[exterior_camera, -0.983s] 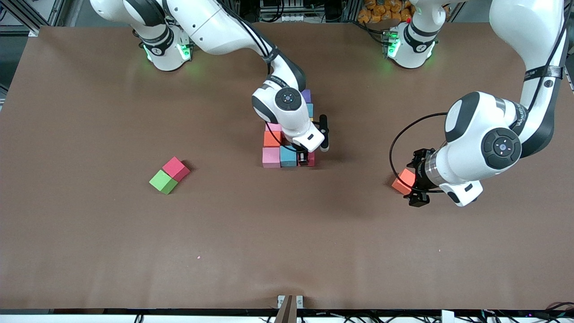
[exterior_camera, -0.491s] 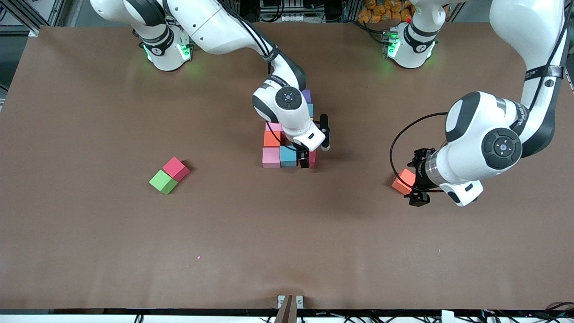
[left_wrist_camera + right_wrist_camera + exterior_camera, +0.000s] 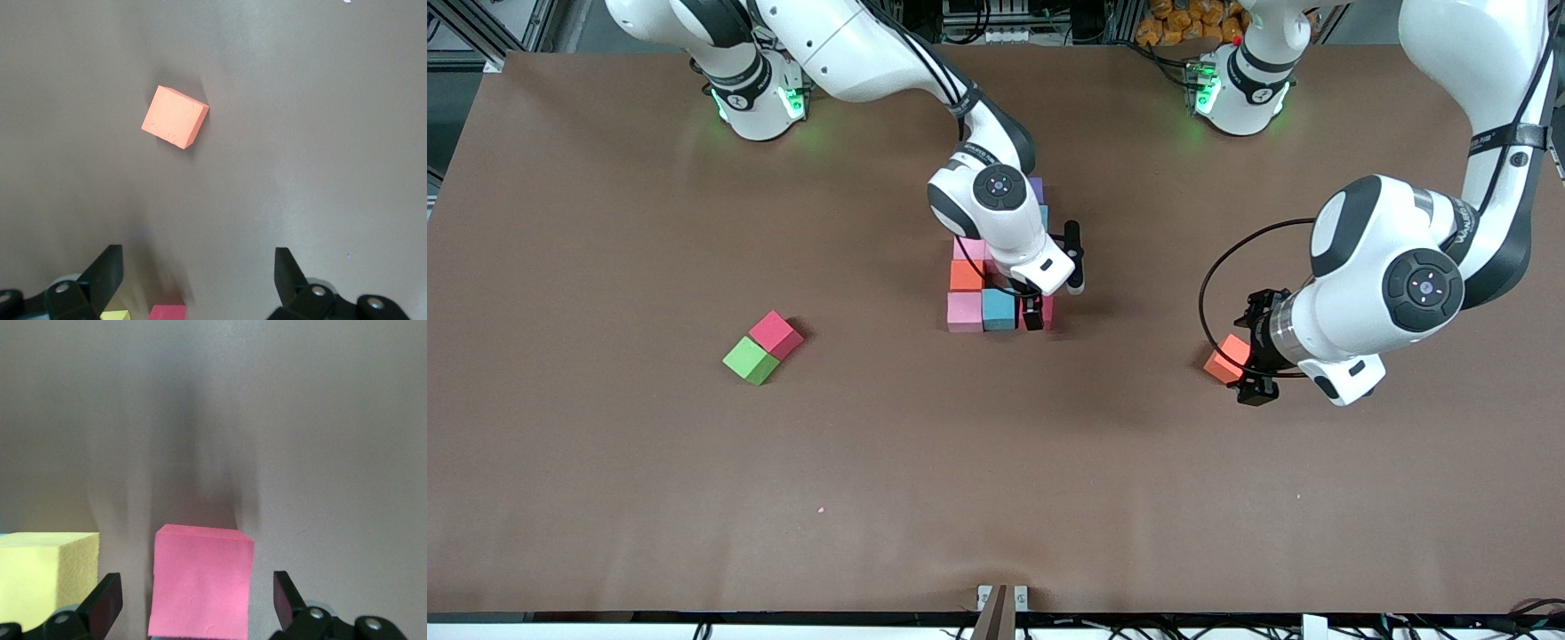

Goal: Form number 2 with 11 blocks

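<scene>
Several blocks stand packed together mid-table: pink (image 3: 964,312), blue (image 3: 999,308), orange (image 3: 966,275), another pink (image 3: 969,250), light blue (image 3: 1041,218) and purple (image 3: 1035,188). My right gripper (image 3: 1039,313) is low at the corner of this group nearest the left arm's end. It is open around a pink block (image 3: 200,580), with its fingers clear of both sides, and a yellow block (image 3: 47,577) sits beside it. My left gripper (image 3: 198,259) is open over the table by a lone orange block (image 3: 1226,359), which lies ahead of its fingers (image 3: 107,273), not between them.
A red block (image 3: 775,333) and a green cube (image 3: 750,360) touch each other toward the right arm's end of the table. The brown table (image 3: 996,480) is bare nearer the front camera.
The right gripper has opened and let go of the pink block at the group's corner. The left arm has shifted slightly by the orange block.
</scene>
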You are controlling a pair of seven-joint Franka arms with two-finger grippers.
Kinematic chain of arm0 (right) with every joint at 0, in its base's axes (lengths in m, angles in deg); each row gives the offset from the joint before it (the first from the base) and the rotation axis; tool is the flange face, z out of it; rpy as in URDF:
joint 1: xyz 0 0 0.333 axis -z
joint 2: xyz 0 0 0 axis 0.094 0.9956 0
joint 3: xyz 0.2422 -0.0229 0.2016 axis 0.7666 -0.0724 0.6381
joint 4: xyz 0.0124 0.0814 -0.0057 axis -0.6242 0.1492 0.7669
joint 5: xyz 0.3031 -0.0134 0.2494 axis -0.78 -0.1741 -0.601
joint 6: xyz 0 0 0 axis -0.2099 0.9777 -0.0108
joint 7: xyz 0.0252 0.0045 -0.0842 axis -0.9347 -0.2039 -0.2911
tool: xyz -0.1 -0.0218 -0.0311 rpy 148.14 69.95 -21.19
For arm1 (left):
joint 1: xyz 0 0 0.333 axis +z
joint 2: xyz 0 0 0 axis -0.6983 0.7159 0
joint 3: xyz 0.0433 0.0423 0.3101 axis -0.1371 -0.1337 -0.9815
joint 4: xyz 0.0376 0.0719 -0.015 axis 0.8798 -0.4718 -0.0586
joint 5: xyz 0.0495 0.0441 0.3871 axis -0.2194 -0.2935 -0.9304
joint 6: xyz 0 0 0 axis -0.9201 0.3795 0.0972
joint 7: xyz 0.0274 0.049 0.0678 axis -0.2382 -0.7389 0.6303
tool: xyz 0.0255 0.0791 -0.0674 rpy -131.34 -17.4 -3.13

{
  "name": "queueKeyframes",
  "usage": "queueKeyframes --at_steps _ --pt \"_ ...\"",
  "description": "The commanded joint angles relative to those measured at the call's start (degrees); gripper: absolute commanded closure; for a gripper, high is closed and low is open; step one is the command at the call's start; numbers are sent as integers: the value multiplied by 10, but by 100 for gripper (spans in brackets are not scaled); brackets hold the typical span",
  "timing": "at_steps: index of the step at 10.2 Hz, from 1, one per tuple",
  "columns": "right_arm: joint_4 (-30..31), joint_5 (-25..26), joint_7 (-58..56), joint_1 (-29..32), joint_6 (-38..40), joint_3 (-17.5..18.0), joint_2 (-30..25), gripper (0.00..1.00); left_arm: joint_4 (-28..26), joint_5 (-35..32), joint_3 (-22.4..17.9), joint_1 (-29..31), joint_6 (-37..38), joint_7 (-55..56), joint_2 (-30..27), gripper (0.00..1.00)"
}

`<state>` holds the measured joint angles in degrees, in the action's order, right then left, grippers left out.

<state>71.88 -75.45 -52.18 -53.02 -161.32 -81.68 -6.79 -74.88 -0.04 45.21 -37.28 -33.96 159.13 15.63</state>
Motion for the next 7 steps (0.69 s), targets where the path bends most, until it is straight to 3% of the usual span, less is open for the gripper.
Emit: queueKeyframes --at_steps 1,3,5,7 --pt "61 -11 -3 3 4 5 -67 0 -1 -4 13 1 17 -32 -28 0" --pt "76 -41 11 17 101 4 -124 0 -2 -5 13 -1 24 -91 -50 0" --pt "78 -42 46 61 219 -2 -194 0 -2 -5 13 -1 40 -166 -78 0" --pt "85 -42 48 127 275 -11 -275 0 -2 -5 13 1 53 -233 -106 0"
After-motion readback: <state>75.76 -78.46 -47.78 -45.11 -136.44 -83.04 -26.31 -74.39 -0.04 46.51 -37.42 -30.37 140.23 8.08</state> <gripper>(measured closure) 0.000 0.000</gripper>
